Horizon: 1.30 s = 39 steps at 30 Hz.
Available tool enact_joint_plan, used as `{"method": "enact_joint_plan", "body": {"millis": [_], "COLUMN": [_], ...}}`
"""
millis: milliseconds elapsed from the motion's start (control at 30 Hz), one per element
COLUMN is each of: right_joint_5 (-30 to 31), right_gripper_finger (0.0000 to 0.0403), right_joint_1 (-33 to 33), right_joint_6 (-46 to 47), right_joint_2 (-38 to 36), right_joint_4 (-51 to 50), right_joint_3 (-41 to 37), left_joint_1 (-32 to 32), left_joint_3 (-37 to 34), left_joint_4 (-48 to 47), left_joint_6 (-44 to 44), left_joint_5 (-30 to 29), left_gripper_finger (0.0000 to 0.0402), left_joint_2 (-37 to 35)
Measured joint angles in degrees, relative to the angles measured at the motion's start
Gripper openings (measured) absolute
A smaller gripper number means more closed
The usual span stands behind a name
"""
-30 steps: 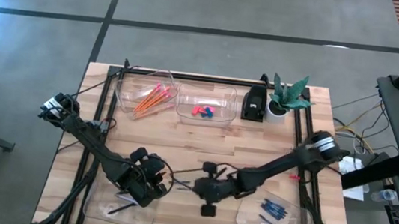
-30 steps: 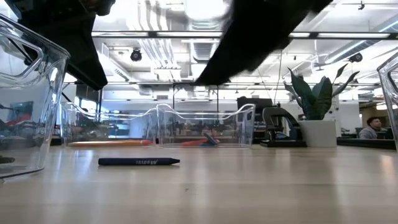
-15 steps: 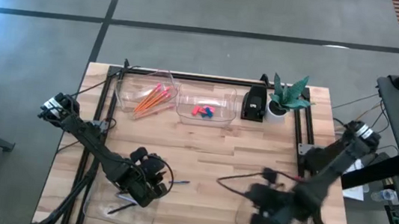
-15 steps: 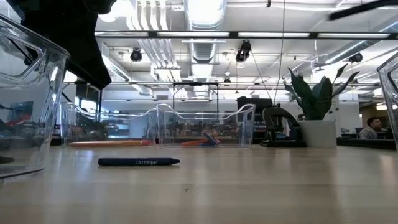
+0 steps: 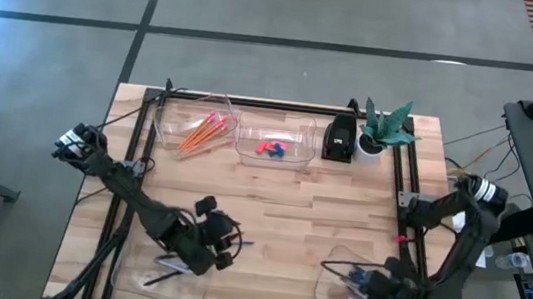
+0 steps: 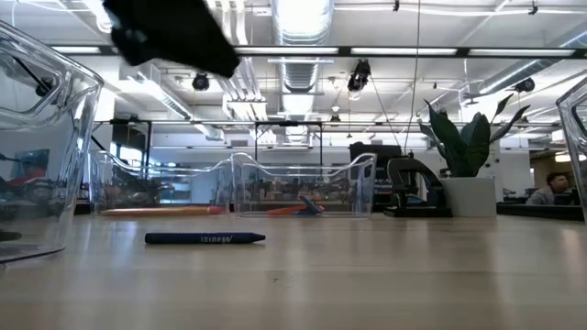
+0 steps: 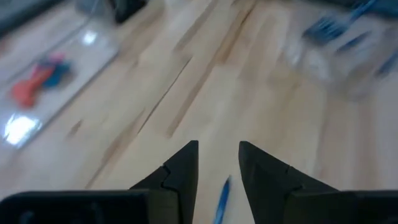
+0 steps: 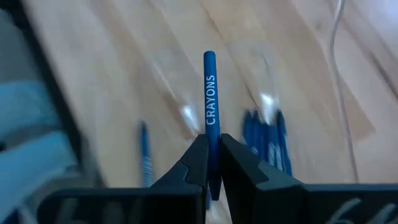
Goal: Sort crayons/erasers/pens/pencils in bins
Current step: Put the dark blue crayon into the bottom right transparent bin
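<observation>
A blue crayon [image 5: 242, 241] lies flat on the table near its middle; it also shows in the low view [image 6: 204, 238]. My left gripper [image 5: 223, 241] is open just left of it, above the table. In the left wrist view [image 7: 217, 146] the crayon [image 7: 220, 200] lies below the gap between the fingers. My right gripper [image 5: 376, 288] is shut on another blue crayon [image 8: 209, 93] over the near right bin [image 5: 336, 290], which holds several crayons [image 8: 261, 134]. My right gripper pinches the blue crayon between its two fingers near one end [image 8: 211, 146]. The fingers lie along the crayon, and most of it, printed CRAYONS, sticks out past the fingertips. The crayon is lifted clear above the bin's crayons.
The far left bin [image 5: 174, 119] holds orange pencils [image 5: 200, 132]. The far middle bin [image 5: 247, 139] holds pink and blue erasers [image 5: 270, 149]. The near left bin [image 5: 131, 275] holds dark pens [image 5: 163, 277]. A black box [image 5: 340, 138] and a potted plant [image 5: 385, 131] stand at the far right.
My right gripper has swung from the table's middle toward the right edge and now hangs over the near right bin. My left gripper has moved from the near left bin toward the table's right, up to the crayon that lies on the table.
</observation>
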Motion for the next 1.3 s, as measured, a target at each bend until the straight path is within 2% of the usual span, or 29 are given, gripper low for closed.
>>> {"method": "enact_joint_plan", "body": {"millis": [167, 267, 400, 700, 1033, 1133, 1300], "right_joint_5": [-8.87, -13.99, -17.73, -17.86, -17.68, -17.68, -17.69], "right_gripper_finger": [0.0022, 0.0022, 0.0022, 0.0032, 0.0103, 0.0125, 0.0156], "right_joint_1": [-0.40, -0.40, -0.40, -0.77, -0.93, -0.93, -0.93], "right_joint_6": [2.64, 3.90, 4.08, 3.99, 3.97, 3.96, 3.71], "right_joint_2": [5.44, 8.38, 10.82, 11.62, 11.44, 11.22, 9.93], "right_joint_4": [-0.88, -0.89, -0.68, -0.28, -0.44, -0.55, -0.67], "right_joint_3": [-0.07, -0.07, -0.07, -0.04, -0.07, -0.07, -0.07], "left_joint_1": [1.73, 2.70, 3.97, 6.63, 8.28, 8.61, 8.60], "left_joint_3": [0.00, 0.00, 0.02, 0.02, 0.02, 0.04, 0.04], "left_joint_4": [11.53, 13.51, 13.65, 17.17, 17.63, 15.21, 7.64], "left_joint_6": [9.81, 11.61, 11.58, 11.58, 12.02, 12.02, 11.54], "left_joint_5": [0.07, 1.40, 3.72, 13.79, 18.96, 23.18, 25.54], "left_gripper_finger": [0.0101, 0.0101, 0.0101, 0.0101, 0.0101, 0.0101, 0.0101], "left_joint_2": [0.00, 0.00, 0.74, 7.50, 13.18, 13.52, 13.55]}}
